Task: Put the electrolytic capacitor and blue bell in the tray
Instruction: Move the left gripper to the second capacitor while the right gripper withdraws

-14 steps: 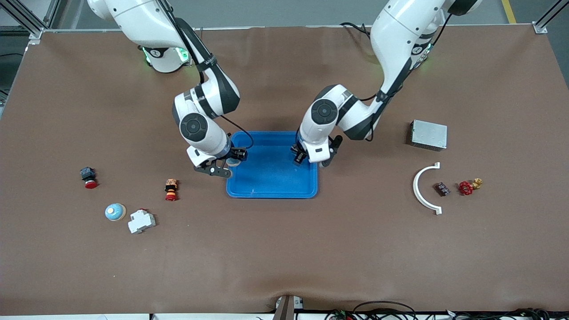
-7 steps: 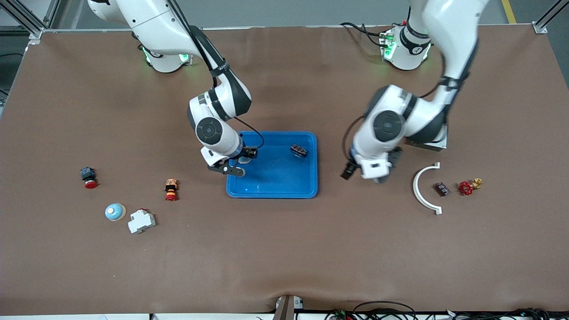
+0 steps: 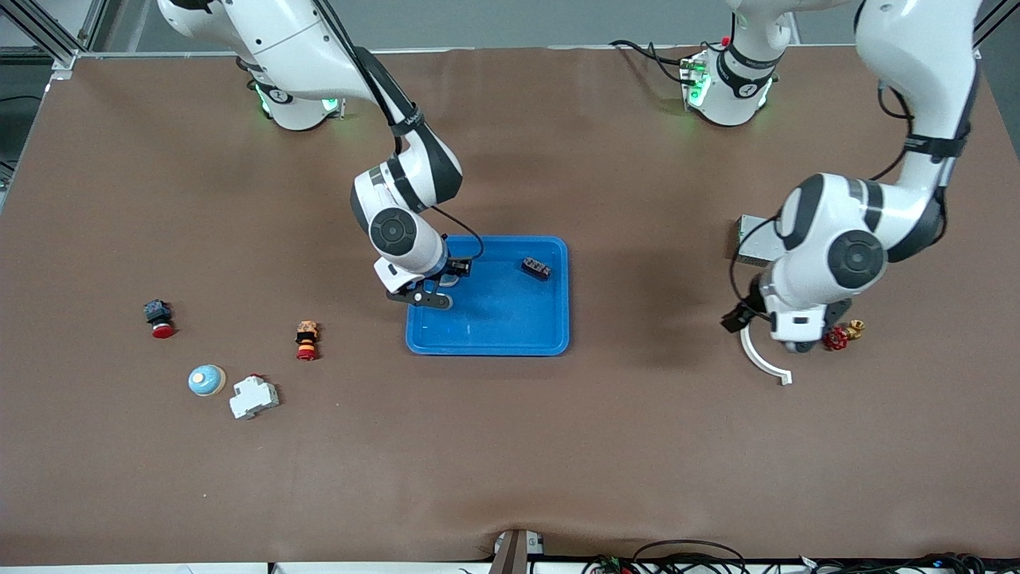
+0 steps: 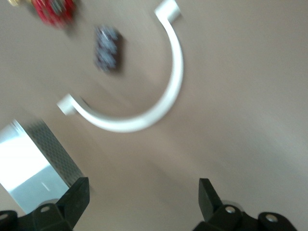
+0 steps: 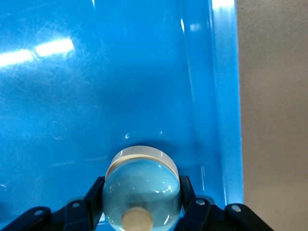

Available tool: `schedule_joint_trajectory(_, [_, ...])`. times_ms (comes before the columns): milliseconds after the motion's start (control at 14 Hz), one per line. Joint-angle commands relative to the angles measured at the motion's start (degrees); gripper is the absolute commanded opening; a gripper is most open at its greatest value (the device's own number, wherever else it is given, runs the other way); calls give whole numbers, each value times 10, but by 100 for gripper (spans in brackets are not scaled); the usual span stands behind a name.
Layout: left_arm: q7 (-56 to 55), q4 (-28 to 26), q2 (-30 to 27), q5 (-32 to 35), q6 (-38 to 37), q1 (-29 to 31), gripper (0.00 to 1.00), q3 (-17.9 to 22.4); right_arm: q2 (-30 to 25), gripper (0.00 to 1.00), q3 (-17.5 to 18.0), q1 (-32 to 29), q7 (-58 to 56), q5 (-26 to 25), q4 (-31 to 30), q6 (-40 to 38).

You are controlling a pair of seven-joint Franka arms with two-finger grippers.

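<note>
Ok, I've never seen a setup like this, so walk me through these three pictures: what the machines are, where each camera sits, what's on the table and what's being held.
Two white robot arms work at a brown table. The wide picture looks down from a high camera that faces them; the other two come from cameras on the arms' wrists.

The right hand is shut on a pale blue dome-shaped bell over the shallow bright-blue plastic tray, where a small dark component lies.

The left hand is open and holds nothing, over a white curved plastic bracket, near a red valve handle and a grey metal box.

Toward the right arm's end lie a second blue bell, a white block and two red-capped buttons.
</note>
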Motion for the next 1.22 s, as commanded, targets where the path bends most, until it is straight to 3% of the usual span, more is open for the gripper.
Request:
schedule_joint_trajectory(0, [39, 0, 0, 24, 12, 31, 99, -7, 10, 11, -7, 13, 7, 10, 13, -1])
schedule_joint_trajectory(143, [40, 1, 13, 28, 44, 52, 97, -7, 11, 29, -7, 15, 7, 9, 13, -2])
schedule_joint_trajectory(430, [40, 2, 47, 65, 101, 69, 93, -5, 10, 100, -7, 15, 4, 7, 13, -9])
schedule_joint_trajectory(716, [41, 2, 74, 82, 147, 82, 92, -2, -11, 100, -7, 29, 5, 7, 24, -50])
schedule_joint_trajectory(1003, [40, 2, 93, 124, 168, 97, 88, -3, -63, 100, -12, 16, 10, -3, 91, -224])
schedule_joint_trajectory(1146, [40, 2, 101, 124, 175, 98, 81, -3, -85, 100, -20, 4, 4, -19, 109, -274])
